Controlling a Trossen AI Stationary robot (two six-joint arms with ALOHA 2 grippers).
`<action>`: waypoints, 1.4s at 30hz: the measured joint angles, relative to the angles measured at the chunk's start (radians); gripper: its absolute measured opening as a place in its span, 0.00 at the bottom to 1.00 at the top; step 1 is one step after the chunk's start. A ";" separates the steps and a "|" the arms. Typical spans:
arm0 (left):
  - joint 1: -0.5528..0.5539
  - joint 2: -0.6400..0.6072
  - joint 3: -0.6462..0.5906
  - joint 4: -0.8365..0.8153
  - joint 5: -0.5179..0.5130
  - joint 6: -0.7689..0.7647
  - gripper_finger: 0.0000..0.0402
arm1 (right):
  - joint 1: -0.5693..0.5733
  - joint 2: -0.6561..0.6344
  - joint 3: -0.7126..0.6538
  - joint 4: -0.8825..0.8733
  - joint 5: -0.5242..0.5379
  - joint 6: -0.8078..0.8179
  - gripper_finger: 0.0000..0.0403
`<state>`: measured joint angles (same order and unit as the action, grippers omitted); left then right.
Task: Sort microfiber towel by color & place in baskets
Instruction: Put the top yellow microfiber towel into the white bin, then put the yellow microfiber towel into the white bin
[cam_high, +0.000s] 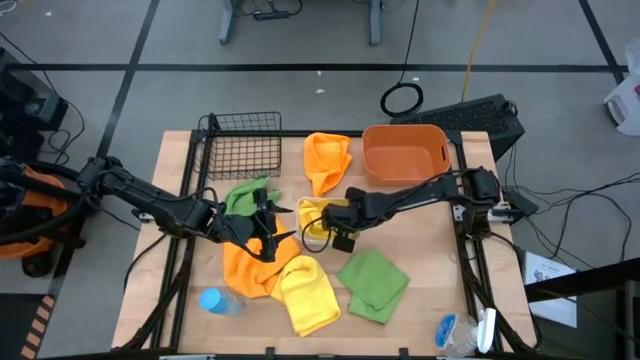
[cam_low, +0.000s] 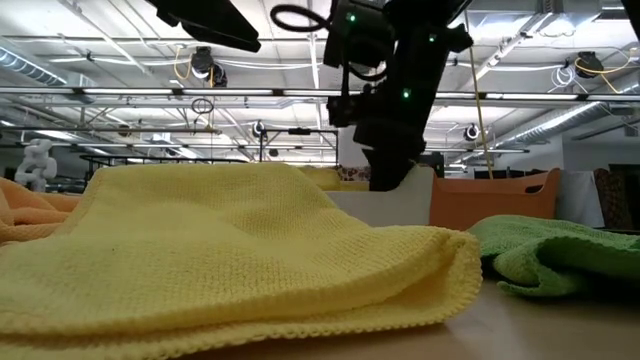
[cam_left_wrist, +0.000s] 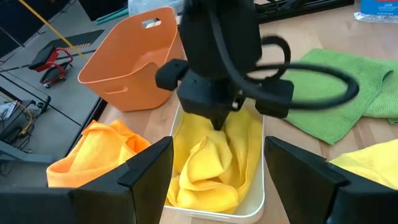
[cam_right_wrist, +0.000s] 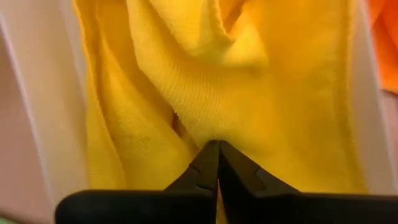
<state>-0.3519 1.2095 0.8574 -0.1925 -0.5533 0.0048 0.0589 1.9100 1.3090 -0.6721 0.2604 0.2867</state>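
The bench (cam_high: 175, 160) carries three containers: a black wire basket (cam_high: 243, 143) at the far left corner, an orange tub (cam_high: 404, 152) toward the far right, and a white tray (cam_left_wrist: 256, 186) near the middle. Six towels can be counted from above: two orange, one (cam_high: 327, 160) between basket and tub and one (cam_high: 248, 268) toward the near edge; two green, one (cam_high: 373, 283) near the front right and one (cam_high: 243, 195) just below the basket; two yellow, one (cam_high: 308, 293) at the near edge and one (cam_left_wrist: 214, 165) lying in the tray. The wrist views show inside the tray: the right gripper (cam_right_wrist: 217, 163) has its fingers pressed together, the tips at a fold of that yellow cloth. The left gripper (cam_left_wrist: 217, 168) hovers spread wide just beside the tray, holding nothing. A blue bottle (cam_high: 219, 301) lies near the front left corner. At table height the near yellow towel blocks most of the bench.
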 joint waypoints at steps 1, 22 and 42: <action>0.000 0.000 0.000 0.000 0.000 0.000 0.64 | 0.001 -0.007 0.000 0.000 0.000 0.000 0.01; 0.000 0.000 0.000 0.001 0.000 -0.026 0.64 | 0.314 -0.075 0.001 0.169 0.055 0.249 0.35; -0.004 0.000 0.000 0.000 0.001 -0.128 0.64 | 0.383 0.177 0.000 0.536 0.161 0.362 0.79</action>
<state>-0.3561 1.2095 0.8574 -0.1928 -0.5522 -0.1235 0.4418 2.0874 1.3094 -0.1360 0.4210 0.6491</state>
